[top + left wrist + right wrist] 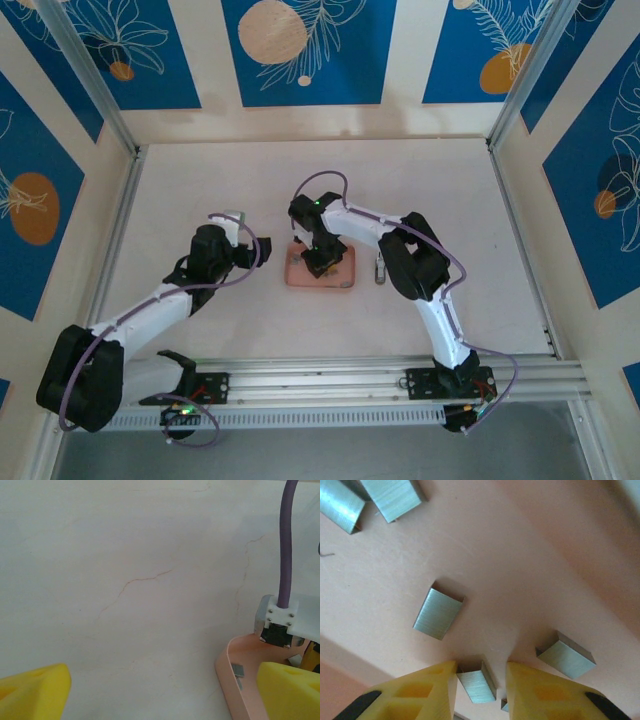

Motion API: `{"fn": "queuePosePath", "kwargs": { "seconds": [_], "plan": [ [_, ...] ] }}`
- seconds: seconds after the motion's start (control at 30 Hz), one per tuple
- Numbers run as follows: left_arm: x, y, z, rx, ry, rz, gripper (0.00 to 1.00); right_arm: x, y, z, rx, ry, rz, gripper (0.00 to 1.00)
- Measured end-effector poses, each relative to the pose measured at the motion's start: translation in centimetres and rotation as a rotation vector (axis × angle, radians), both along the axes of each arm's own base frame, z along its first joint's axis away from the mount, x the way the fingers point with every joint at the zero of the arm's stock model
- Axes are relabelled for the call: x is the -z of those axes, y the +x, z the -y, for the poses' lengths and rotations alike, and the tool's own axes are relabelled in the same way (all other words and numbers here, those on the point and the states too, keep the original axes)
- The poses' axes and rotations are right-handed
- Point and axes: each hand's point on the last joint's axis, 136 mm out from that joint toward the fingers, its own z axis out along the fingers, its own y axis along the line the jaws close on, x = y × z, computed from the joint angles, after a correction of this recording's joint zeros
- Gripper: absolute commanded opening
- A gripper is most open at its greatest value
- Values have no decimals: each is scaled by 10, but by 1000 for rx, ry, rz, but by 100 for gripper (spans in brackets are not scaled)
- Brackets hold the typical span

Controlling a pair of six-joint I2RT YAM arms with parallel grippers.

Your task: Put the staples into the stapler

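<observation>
Counting at least seven small grey metal staple strips on one shallow pink plastic tray.

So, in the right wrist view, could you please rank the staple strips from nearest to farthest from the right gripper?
1. The bottom strip, between the fingers of the right gripper.
2. The centre strip, up-left, and the right-hand strip, lower right: too close to call.
3. The top-left strips, farthest, at the upper edge.

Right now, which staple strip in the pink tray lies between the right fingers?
The small strip at the bottom of the right wrist view, framed by both yellow fingers; the other strips lie outside that gap.
</observation>
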Motion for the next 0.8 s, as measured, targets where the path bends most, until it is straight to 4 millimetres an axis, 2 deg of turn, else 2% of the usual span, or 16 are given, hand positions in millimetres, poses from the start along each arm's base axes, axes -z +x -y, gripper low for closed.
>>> {"fn": "queuePosePath", "kwargs": {
  "seconds": [0.13, 0.53, 0.63, 0.8],
  "plan": [
    [-1, -1, -1, 0, 0, 0, 95, 0, 1, 1, 8, -11, 10, 26],
    [-10, -1, 5, 42, 4, 22, 95, -2, 6, 4, 114, 32, 57, 25],
    [-13, -1, 10, 65, -5, 26, 94, -9, 9, 2, 151, 73, 95, 24],
    [-16, -3, 16, 101, -3, 33, 93, -31, 16, 0, 226, 176, 156, 24]
  ]
}}
